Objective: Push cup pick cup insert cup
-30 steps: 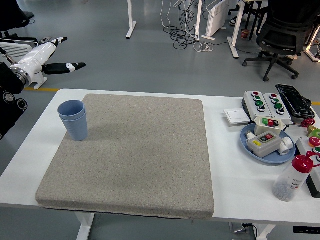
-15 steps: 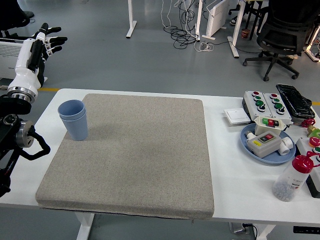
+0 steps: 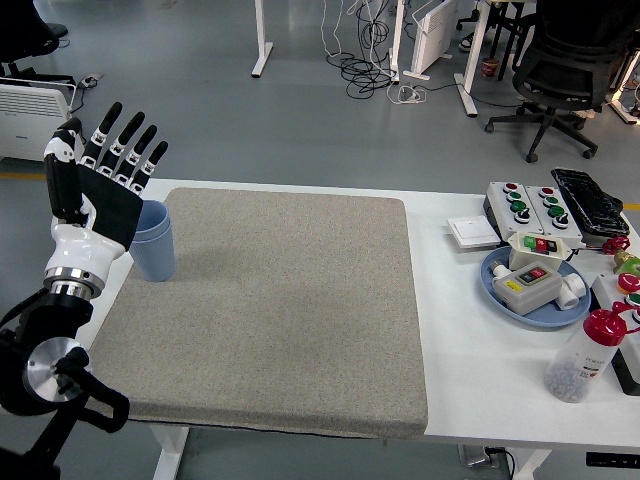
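Two blue cups stand nested, one inside the other, upright at the far left of the grey mat. My left hand is raised upright just left of the cups, with its fingers spread and holding nothing. The palm covers the cups' left side. My right arm is out of view.
At the right of the white table are a blue plate holding white plastic bottles, button boxes, a white switch and a red-capped bottle. An office chair stands on the floor behind.
My left arm has swung in from the far left and lifted. The hand now stands upright with spread fingers right beside the cups. The cups have not moved.
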`<state>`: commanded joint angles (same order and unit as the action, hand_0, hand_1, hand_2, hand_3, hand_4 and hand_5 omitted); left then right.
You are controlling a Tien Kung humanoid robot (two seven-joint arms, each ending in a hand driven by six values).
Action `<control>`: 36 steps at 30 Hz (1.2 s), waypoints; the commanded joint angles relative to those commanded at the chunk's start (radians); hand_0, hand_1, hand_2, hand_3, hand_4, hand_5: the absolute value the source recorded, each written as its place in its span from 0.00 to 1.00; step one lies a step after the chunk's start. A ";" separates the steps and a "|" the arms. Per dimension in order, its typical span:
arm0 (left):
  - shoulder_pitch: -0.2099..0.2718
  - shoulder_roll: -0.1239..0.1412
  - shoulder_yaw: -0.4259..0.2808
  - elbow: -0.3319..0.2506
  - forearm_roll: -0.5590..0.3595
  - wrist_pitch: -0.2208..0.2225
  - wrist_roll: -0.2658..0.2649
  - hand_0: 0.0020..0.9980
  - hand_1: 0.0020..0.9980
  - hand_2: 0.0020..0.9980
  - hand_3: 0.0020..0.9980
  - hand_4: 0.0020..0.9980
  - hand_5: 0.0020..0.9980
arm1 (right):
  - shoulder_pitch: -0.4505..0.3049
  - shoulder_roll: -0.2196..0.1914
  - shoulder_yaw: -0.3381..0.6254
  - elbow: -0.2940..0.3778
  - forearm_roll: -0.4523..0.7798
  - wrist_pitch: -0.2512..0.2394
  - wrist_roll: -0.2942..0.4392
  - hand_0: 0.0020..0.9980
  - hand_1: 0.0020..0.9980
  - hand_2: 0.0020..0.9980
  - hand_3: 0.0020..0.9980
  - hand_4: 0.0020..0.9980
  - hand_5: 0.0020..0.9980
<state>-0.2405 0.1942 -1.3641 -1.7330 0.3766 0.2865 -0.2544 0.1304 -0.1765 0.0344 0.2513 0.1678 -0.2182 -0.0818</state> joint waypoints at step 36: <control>0.259 -0.003 -0.123 0.163 -0.185 -0.039 -0.066 0.79 0.78 0.76 0.77 0.51 1.00 | 0.021 -0.004 0.016 -0.003 -0.036 0.001 -0.006 0.75 0.68 0.68 0.57 0.09 0.49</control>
<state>0.0184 0.1912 -1.4868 -1.5702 0.1918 0.2476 -0.3200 0.1510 -0.1803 0.0505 0.2483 0.1322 -0.2175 -0.0882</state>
